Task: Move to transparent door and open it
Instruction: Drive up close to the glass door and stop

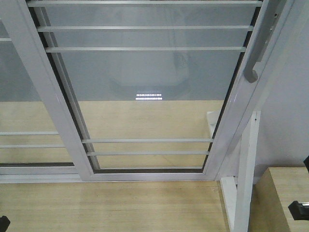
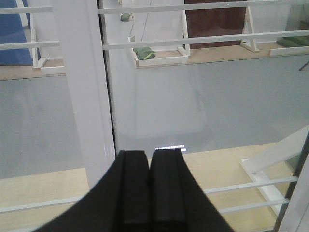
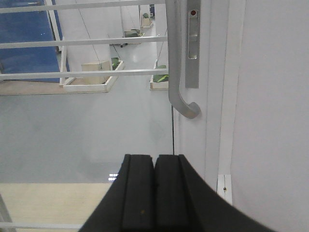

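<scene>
Two grippers, left gripper and right gripper, pinched closed, empty. Tall clear-glass white-framed sliding door dead ahead; its curved grey pull handle above my right pads. Risk: closed pads skid off handle, hit glass.

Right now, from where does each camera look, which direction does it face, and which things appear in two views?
Front view: sits high, looks down at the transparent door and floor; only dark bits, probably the robot's, show at the bottom corners.
Left wrist view: behind the shut left gripper, facing the door beside a white stile.
Right wrist view: behind the shut right gripper, facing the pull handle.
Shared: front and right wrist views both show the handle.
</scene>
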Motion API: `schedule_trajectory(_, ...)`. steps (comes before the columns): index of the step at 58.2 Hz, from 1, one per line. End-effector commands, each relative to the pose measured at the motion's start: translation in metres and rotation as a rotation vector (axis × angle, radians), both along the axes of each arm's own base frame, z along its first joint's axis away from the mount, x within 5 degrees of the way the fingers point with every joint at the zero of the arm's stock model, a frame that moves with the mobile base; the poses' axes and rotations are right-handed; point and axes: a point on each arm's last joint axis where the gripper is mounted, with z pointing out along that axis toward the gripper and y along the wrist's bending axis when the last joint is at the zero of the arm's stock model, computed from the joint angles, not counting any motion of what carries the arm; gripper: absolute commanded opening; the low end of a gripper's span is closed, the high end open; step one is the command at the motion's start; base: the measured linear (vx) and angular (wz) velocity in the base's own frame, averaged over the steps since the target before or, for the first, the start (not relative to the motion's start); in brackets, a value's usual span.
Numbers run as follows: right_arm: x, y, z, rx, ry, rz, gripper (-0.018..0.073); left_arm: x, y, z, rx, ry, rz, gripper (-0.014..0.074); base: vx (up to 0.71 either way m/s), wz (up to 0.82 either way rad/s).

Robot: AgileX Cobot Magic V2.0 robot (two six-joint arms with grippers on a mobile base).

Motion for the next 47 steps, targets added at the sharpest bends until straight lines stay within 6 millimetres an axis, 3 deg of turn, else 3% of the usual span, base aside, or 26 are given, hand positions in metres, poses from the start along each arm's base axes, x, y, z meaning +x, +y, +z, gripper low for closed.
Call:
schedule_trajectory(1,0.002,-0.001,0.006,-0.002,-0.058,-0.012,-0.0005,0.001,0.0,0.005,-0.012,-0.064,0.002,0.0003,0.0,0.0)
schedule_trajectory(13,0.002,-0.001,0.007,-0.001,-0.067,-0.013,-0.0005,0.002,0.0,0.007,-0.013,-0.088,0.004,0.0003,0.0,0.0)
schedule_trajectory(28,0.002,-0.002,0.021,0.01,-0.224,-0.028,-0.0005,0.001,0.003,0.027,-0.071,-0.304,0.028,0.0003,0.0,0.0)
schedule_trajectory(38,-0.004,-0.004,0.051,0.008,-0.432,-0.045,-0.0005,-0.003,0.005,0.049,-0.186,-0.479,0.043,0.0003,0.0,0.0)
schedule_trajectory(47,-0.001,-0.003,0.093,-0.02,-0.46,-0.046,-0.0005,0.0,0.005,0.073,-0.178,-0.503,0.042,0.0003,0.0,0.0)
